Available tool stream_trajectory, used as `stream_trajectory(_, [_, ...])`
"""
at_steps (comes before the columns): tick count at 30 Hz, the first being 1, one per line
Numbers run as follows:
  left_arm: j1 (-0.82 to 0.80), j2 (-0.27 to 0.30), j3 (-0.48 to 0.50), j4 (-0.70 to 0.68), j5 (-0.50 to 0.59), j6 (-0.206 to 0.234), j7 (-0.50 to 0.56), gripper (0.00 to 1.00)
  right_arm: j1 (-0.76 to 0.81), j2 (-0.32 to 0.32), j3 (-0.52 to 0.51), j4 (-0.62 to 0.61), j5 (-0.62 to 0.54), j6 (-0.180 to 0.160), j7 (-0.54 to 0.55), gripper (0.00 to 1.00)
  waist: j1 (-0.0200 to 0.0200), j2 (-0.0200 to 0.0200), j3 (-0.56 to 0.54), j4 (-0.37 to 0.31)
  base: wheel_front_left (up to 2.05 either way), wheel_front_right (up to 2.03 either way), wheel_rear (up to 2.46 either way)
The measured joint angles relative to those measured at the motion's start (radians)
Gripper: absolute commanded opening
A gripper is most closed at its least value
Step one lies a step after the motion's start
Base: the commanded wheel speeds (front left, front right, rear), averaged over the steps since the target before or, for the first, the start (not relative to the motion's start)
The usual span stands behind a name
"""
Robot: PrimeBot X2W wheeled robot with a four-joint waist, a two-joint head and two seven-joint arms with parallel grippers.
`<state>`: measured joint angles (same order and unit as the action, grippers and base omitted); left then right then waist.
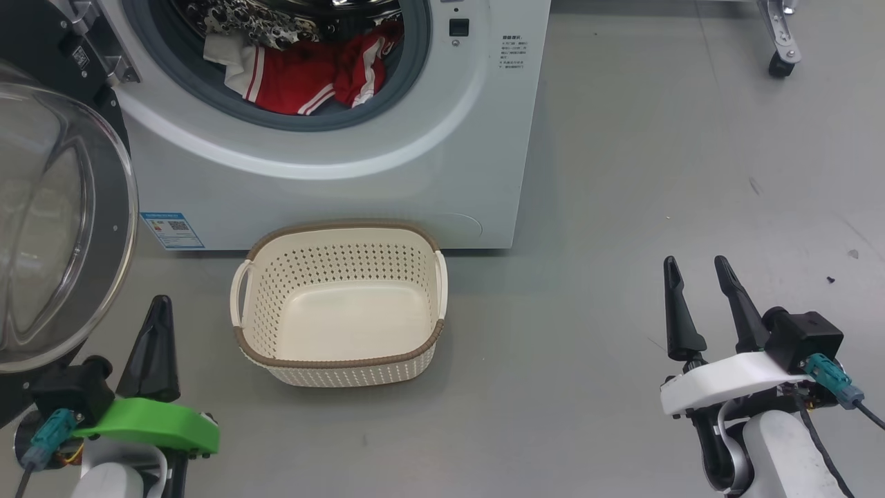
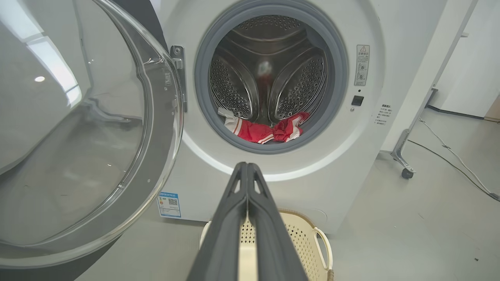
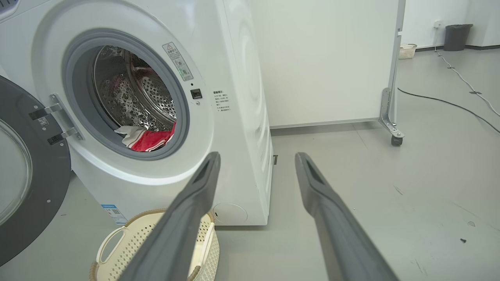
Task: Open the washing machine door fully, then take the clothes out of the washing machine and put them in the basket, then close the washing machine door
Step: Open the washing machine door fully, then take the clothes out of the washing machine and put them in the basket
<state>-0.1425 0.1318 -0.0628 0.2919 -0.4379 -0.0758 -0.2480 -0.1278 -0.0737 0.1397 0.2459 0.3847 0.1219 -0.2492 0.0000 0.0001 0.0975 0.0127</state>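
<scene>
The white washing machine (image 1: 387,173) stands ahead with its round door (image 1: 55,221) swung wide open to the left, the glass bowl bulging out. Red clothes (image 1: 311,76) with white stripes lie at the front of the steel drum, also in the left wrist view (image 2: 269,130) and the right wrist view (image 3: 148,140). On the floor before the machine sits the cream basket (image 1: 263,346), with nothing in it. My left gripper (image 1: 157,304) is shut with nothing held, low at the left beside the door. At the right, my right gripper (image 1: 697,266) stands open over bare floor.
Grey floor spreads to the right of the machine. A white panel on a wheeled foot (image 3: 392,132) stands behind the machine's right side. Cables (image 3: 449,103) run across the floor further back, near a dark bin (image 3: 455,37).
</scene>
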Motion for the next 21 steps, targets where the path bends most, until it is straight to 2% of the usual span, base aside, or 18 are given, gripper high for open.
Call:
stream_trajectory(2, [0.010,-0.002,-0.002,-0.005,0.002,0.000,-0.001,0.00,0.004,0.001,-0.002,-0.004,0.000,0.000,0.000,1.00,0.0000,0.0000,0.003,-0.001,0.00,0.00,0.00])
stream_trajectory(3, [0.011,-0.004,-0.003,-0.006,0.007,0.000,-0.001,0.13,0.007,0.001,-0.002,-0.006,0.000,0.000,0.000,1.00,0.0000,0.0000,0.004,-0.002,0.00,0.00,0.00])
stream_trajectory(5, [0.012,-0.005,-0.006,-0.009,0.028,0.002,-0.001,0.52,0.013,0.002,-0.002,-0.007,-0.003,0.000,0.000,1.00,0.0000,0.0000,0.006,-0.002,0.00,0.00,0.00])
stream_trajectory(6, [0.014,-0.005,-0.006,-0.010,0.034,0.002,-0.001,0.93,0.014,0.003,-0.002,-0.007,-0.007,0.000,0.000,1.00,-0.0001,0.0000,0.007,-0.003,0.00,0.00,0.00])
stream_trajectory(7, [0.015,-0.005,-0.006,-0.012,0.036,0.002,-0.001,1.00,0.014,0.003,-0.002,-0.007,-0.009,0.000,0.000,1.00,-0.0001,0.0000,0.007,-0.003,0.00,0.00,0.00])
stream_trajectory(21, [0.031,-0.019,-0.029,-0.022,0.053,0.008,-0.001,1.00,0.015,0.004,0.004,-0.009,-0.020,0.000,0.000,1.00,0.0000,0.0000,0.003,-0.009,0.00,0.00,0.00])
